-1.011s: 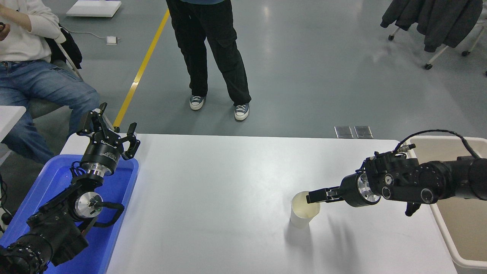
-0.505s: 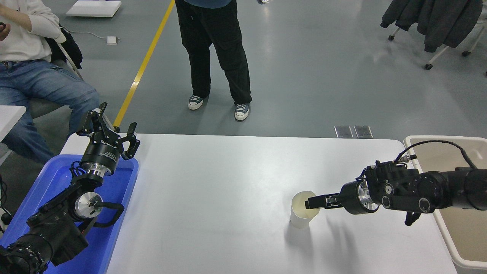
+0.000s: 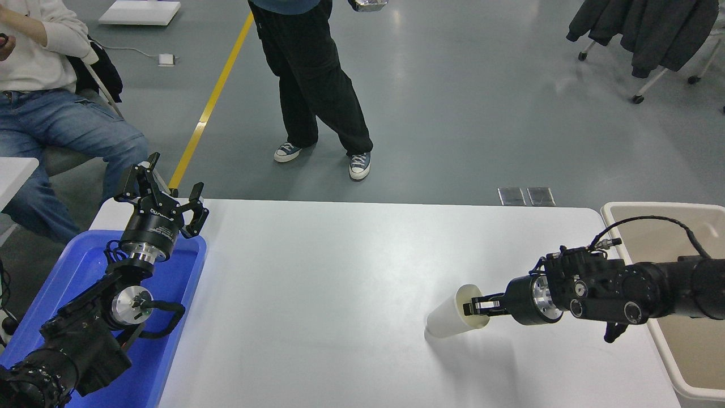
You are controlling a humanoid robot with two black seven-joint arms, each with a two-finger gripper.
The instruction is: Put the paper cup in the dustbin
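Only print visible: white lettering on the black collar of the left gripper [image 3: 160, 199], too small and skewed to read for certain. No other text, nos. or signs legible anywhere, incl. floor and clothing.

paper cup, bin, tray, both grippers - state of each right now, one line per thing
paper cup: tipped over toward the right gripper, mouth facing right, rim pinched.
right gripper: shut on the paper cup's rim, one finger inside the mouth.
left gripper: open, holding nothing, parked above the blue tray.
dustbin: upright at the table's right end, open-topped, visible part bare.
blue tray: flat at the table's left end.
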